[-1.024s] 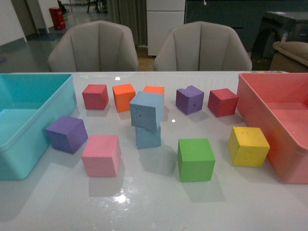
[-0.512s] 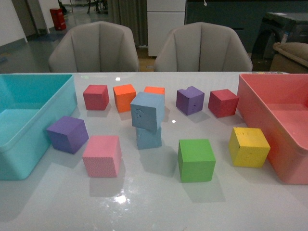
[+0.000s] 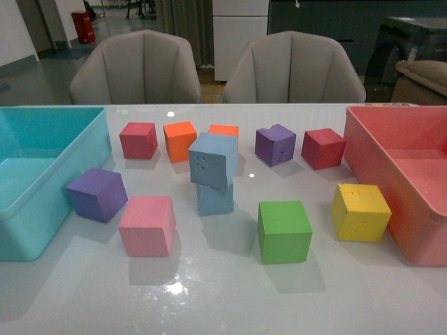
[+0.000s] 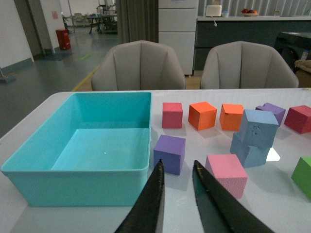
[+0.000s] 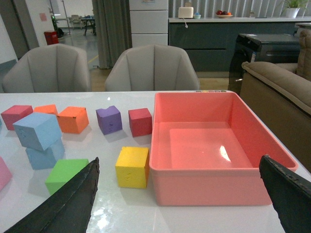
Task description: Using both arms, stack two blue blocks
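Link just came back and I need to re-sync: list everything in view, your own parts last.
blue blocks: 2, pale blue, table centre, upper tilted on lower
purple cubes: 2, one beside the teal bin, one in the back row
red cubes: 2, back row
orange cubes: 2, back row
pink cube: 1, front left
green cube: 1, front centre
yellow cube: 1, by the pink bin
teal bin: 1, left
pink bin: 1, right
chairs: 2, grey, behind the table
left gripper: jaws slightly apart, empty
right gripper: jaws wide, empty
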Robot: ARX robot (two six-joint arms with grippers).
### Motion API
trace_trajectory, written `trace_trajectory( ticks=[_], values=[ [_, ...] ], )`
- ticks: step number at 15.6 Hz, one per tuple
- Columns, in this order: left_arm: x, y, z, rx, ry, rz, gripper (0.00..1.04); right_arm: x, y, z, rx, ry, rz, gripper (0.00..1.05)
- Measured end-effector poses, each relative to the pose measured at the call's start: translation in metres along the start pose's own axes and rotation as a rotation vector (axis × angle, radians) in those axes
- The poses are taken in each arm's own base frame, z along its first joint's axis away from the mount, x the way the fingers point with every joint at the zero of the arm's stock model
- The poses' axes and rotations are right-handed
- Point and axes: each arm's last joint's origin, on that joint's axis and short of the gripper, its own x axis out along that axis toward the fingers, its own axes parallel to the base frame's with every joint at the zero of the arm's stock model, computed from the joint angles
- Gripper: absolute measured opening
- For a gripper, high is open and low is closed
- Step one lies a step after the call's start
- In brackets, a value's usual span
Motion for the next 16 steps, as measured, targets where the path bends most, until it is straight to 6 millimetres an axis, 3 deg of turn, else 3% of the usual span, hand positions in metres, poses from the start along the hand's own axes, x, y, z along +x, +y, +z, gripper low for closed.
trace_trajectory(
  ticks=[3,7,16],
  values=[
    [0.0000,0.0000,0.0000,0.000,0.000,0.000,0.53,0.0000,0.0000,0.0000,0.000,0.000,0.000,0.98],
    [0.0000,0.0000,0.0000,0.001,0.000,0.000,1.00,0.0000,0.0000,0.0000,0.000,0.000,0.000,0.98],
    [0.0000,0.0000,0.0000,0.001,0.000,0.000,0.98,0.0000,0.0000,0.0000,0.000,0.000,0.000,0.98]
  ],
)
